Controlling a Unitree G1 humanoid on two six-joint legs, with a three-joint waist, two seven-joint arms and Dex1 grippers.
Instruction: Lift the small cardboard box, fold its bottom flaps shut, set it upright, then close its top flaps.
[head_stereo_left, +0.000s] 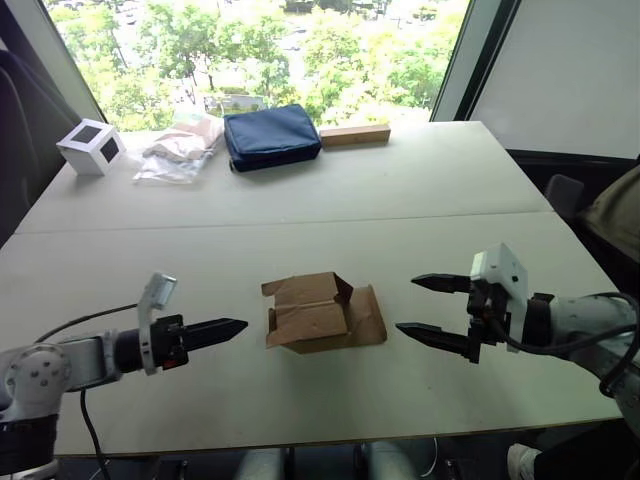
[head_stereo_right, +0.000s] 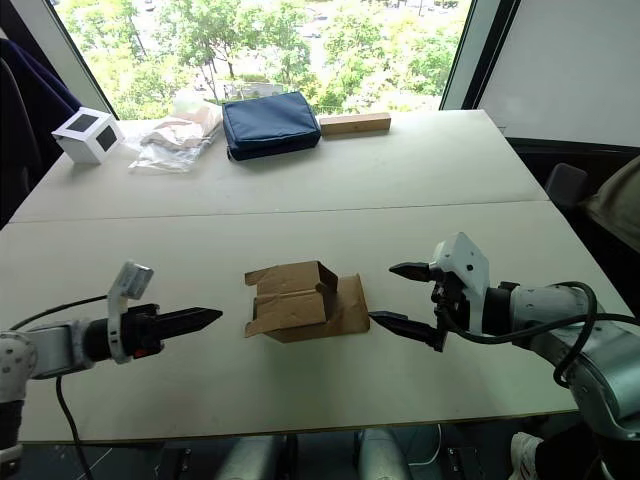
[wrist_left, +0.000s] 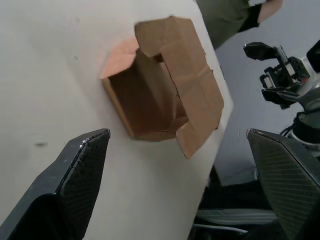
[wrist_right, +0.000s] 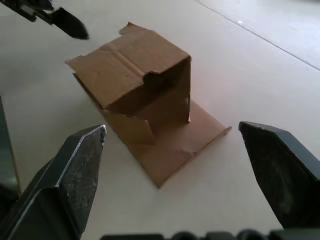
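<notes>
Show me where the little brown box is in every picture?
Left eye view: small cardboard box on the table, between both grippers.
Right eye view: same spot, low centre.
Left wrist view: above the fingers, open end facing the camera.
Right wrist view: centre.
Shared landmark: the pale table.

Small cardboard box (head_stereo_left: 318, 312) on its side on bench (head_stereo_left: 400, 200), dead ahead at my 12 o'clock. Plain brown corrugated, both ends open. Flaps (head_stereo_left: 372, 318) at its 3 o'clock end splayed flat on bench; flaps (head_stereo_left: 283, 290) at 9 o'clock end loosely spread.
</notes>
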